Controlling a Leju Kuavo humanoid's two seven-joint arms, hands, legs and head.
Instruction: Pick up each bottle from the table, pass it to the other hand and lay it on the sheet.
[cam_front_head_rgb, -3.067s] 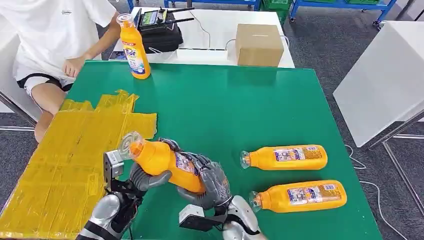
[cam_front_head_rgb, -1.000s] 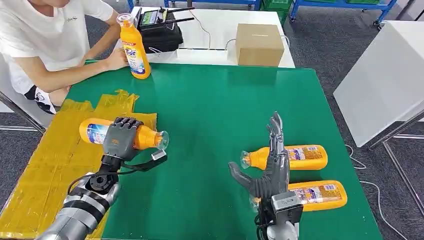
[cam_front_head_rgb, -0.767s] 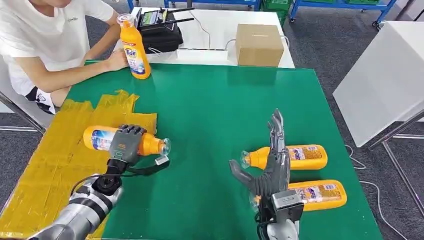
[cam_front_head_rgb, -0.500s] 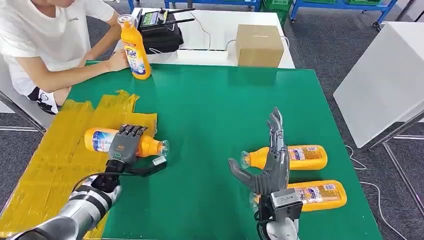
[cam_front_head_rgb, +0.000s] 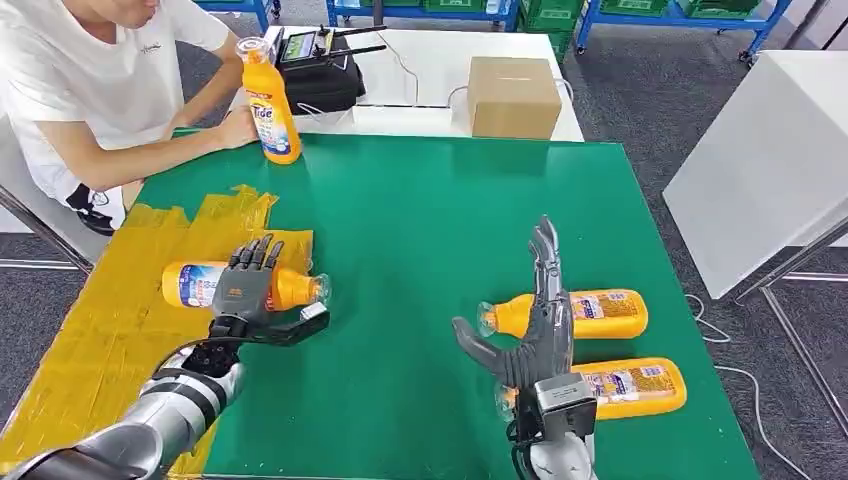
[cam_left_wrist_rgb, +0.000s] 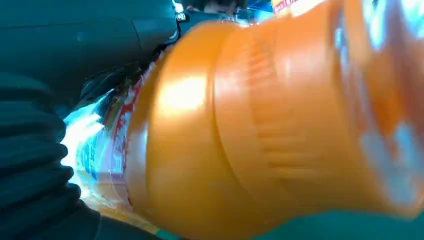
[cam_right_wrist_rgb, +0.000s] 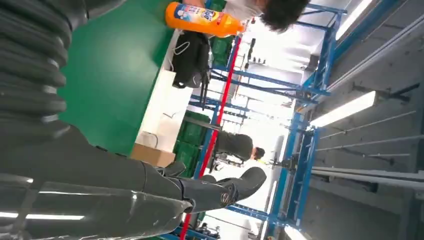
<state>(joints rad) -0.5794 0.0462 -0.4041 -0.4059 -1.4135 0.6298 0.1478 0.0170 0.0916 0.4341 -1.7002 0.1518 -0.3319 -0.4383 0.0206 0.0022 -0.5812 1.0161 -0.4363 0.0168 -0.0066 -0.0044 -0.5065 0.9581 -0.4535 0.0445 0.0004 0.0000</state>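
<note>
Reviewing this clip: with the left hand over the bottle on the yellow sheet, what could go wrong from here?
1. The bottle lies on its side near the yellow sheet's edge, cap over the green table; it may roll off once freed.
2. The left hand's fingers arch over it; pulling back could drag it.
3. The right hand stands beside two lying bottles and might nudge them.

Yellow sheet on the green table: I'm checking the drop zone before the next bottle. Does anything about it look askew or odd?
The yellow sheet is patched from wrinkled strips with a ragged far edge. The orange bottle under the left hand lies on its side, its neck jutting past the sheet's edge over the green table. Nothing looks spilled.
</note>
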